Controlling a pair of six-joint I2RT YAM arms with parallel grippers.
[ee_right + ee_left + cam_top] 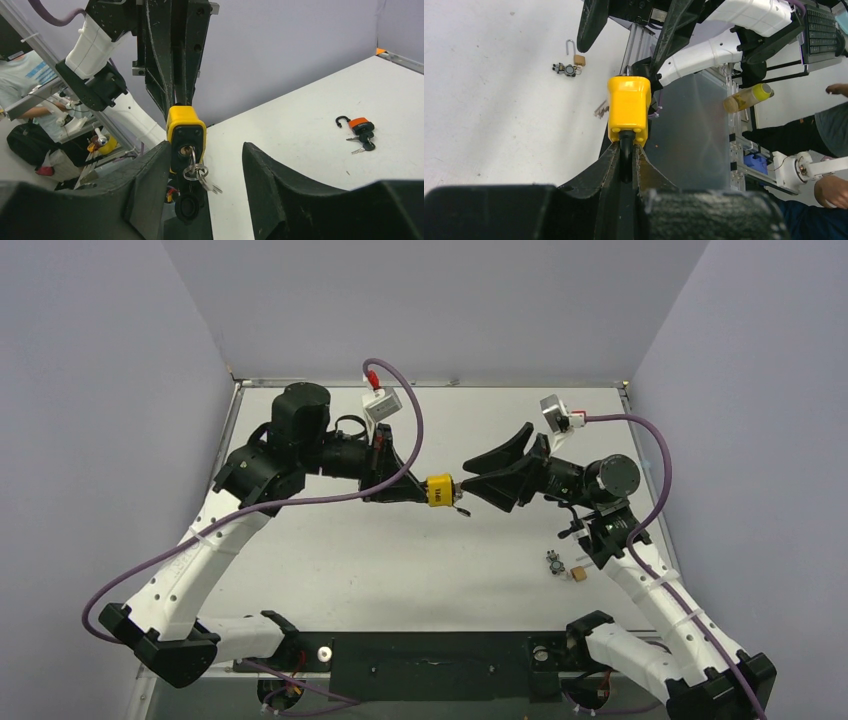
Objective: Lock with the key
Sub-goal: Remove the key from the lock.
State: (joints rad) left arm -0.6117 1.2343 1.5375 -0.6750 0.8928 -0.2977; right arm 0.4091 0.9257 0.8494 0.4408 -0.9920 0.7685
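Observation:
My left gripper (418,490) is shut on the black shackle of a yellow padlock (438,491) and holds it in the air over the table's middle. In the left wrist view the padlock (628,108) juts out past the closed fingers (604,165). My right gripper (478,472) is open, its jaws facing the padlock's keyhole end. In the right wrist view the padlock (186,135) sits between my spread fingers (152,180), nearer the left one. A key sits in its keyhole, with a key ring (194,171) and a spare key hanging from it. A black dust cap dangles below.
A small brass padlock with keys (565,567) lies on the table near the right arm. An orange padlock with keys (361,129) lies on the table in the right wrist view. Purple cables loop over both arms.

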